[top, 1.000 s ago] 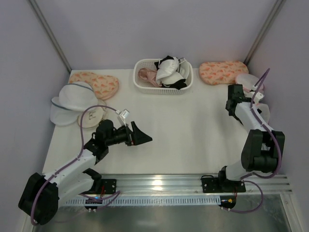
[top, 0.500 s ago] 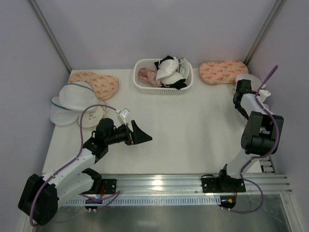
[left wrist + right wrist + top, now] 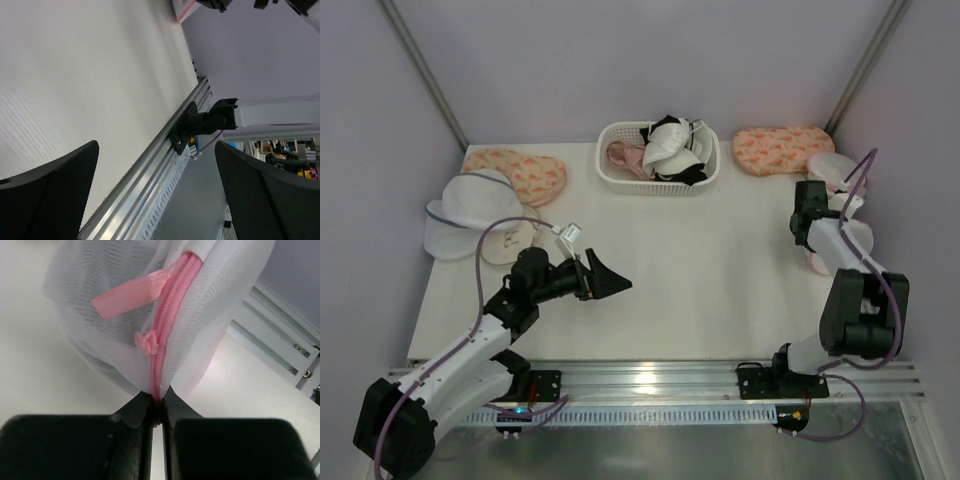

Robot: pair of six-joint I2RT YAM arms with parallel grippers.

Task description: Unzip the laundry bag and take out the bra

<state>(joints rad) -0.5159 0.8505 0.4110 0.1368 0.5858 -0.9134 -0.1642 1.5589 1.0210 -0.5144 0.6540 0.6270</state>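
The laundry bag is white mesh with a pink zipper; its pink pull tab hangs free. My right gripper is shut on the zipper rim at the bag's lower edge. From above, the bag lies at the table's right edge beside my right gripper. The bra is hidden; I cannot make it out through the mesh. My left gripper hovers open over the left middle of the table, and its wrist view shows nothing between the fingers, only table and rail.
A white basket piled with garments stands at the back centre. Peach patterned pouches lie at back left and back right. White mesh domes with grey-blue rims sit far left. Another white pouch lies behind the right arm.
My right gripper reached toward the back right, shut on the bag's zipper rim and drew the bag nearer and leftward. The left arm shifted slightly and stayed open.
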